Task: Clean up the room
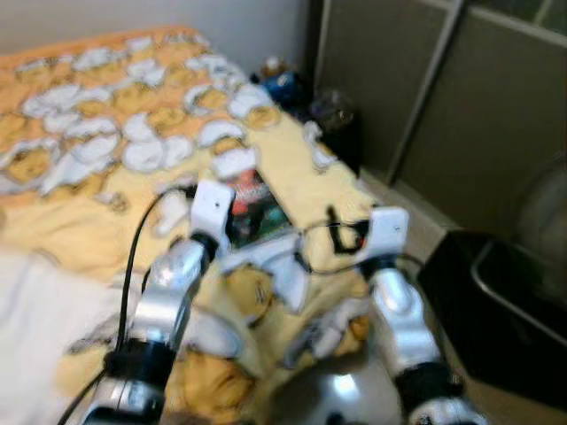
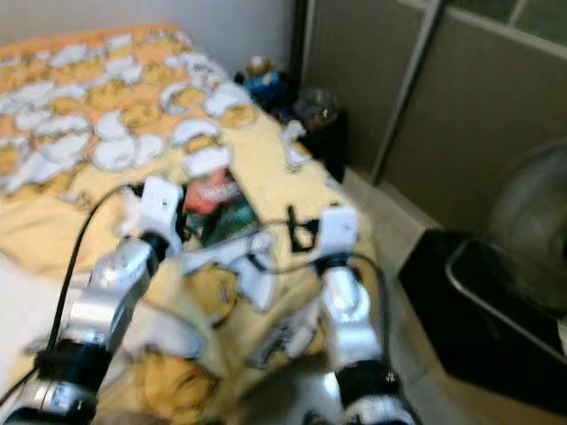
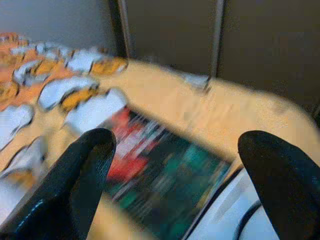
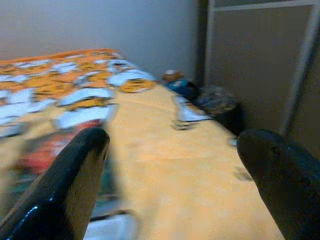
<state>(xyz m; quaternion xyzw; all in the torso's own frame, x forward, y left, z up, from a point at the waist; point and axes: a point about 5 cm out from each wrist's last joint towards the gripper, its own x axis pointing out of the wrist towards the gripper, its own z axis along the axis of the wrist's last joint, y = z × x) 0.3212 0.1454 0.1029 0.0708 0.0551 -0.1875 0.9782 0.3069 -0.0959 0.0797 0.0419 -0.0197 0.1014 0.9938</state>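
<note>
Looking down over both arms, I see a book (image 1: 255, 208) lying flat on the bed (image 1: 80, 221), on the yellow part of a bedspread printed with orange and white cartoon shapes. Its cover is dark green with red, too blurred to read. Its long axis runs from near my left wrist away toward the far right corner of the bed, slightly slanted.

My left gripper (image 3: 185, 165) sits just above the book's near end, fingers (image 3: 75, 180) spread wide with the cover showing between them, touching nothing. My right gripper (image 4: 175, 165) hangs over bare bedspread to the right of the book, also spread wide and empty.

A black cable (image 1: 133, 257) loops along my left arm. Past the bed's far corner small toys (image 1: 282, 81) sit on a dark stand by sliding closet doors (image 1: 443, 106). A low black stand sits on the floor at my right.
</note>
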